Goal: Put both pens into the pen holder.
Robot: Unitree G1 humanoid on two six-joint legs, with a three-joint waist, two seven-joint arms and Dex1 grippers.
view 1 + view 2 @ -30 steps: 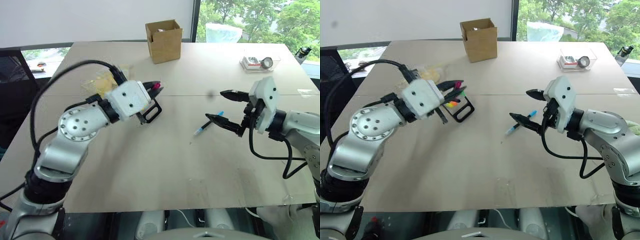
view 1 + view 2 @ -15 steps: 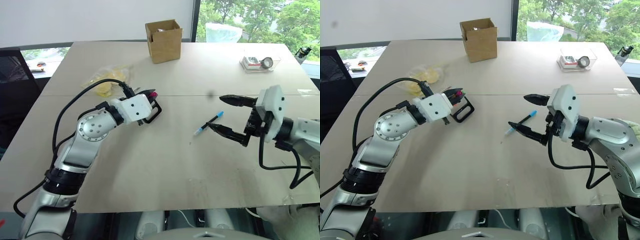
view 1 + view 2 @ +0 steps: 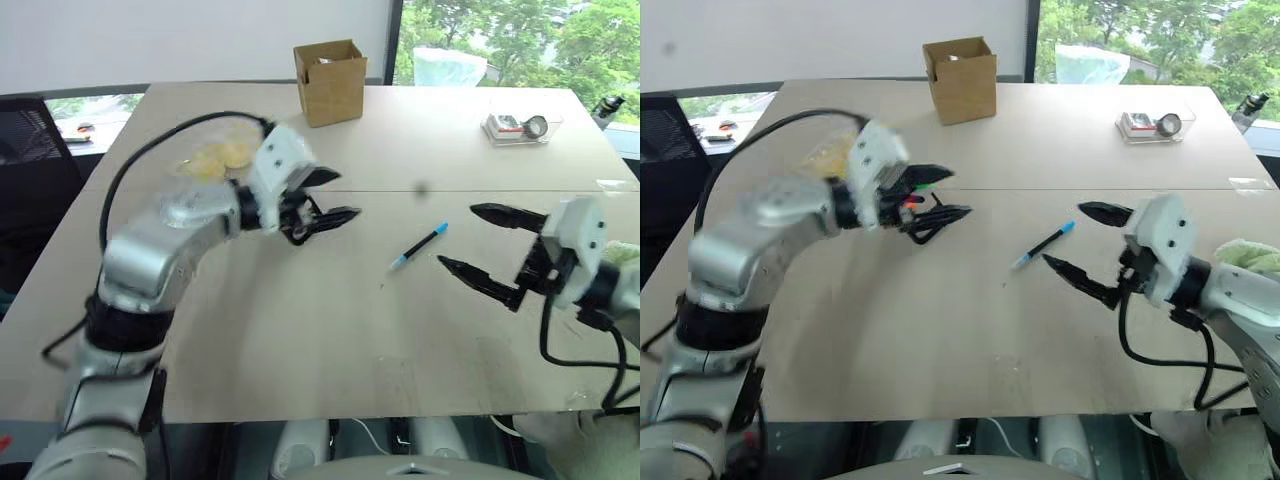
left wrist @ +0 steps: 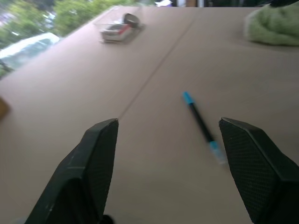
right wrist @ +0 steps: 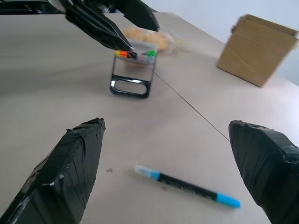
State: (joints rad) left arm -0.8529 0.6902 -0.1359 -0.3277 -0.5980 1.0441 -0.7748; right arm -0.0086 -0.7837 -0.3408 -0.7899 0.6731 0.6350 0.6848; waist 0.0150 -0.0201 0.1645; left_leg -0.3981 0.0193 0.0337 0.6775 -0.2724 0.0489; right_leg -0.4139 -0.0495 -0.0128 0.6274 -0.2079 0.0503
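Surface: pale beige tabletop [image 3: 300,330] with a seam across the middle, windows and trees behind.
Left gripper [image 3: 335,198]: black fingers spread wide, nothing between them, raised just above the holder and pointing toward the middle of the table.
Pen holder [image 5: 132,74]: small black boxy holder with a rounded loop frame at its base, directly below and just behind the left fingers; neon orange and green tips show at its top.
Right gripper [image 3: 487,249]: black fingers splayed wide, empty, hovering off the table and pointing toward the left arm.
Blue pen [image 3: 418,246]: slim black barrel with light-blue cap and tip, flat on the table between the two grippers, nearer the right one, just ahead of its fingertips, untouched.
Pink pen: in the pen holder.
Far side: brown cardboard box [image 3: 328,81] beyond the left gripper; clear plastic container [image 3: 517,127] beyond the right; crinkled yellow bag [image 3: 222,157] behind the left wrist.
Green cloth [image 4: 273,25]: just beside the right arm.
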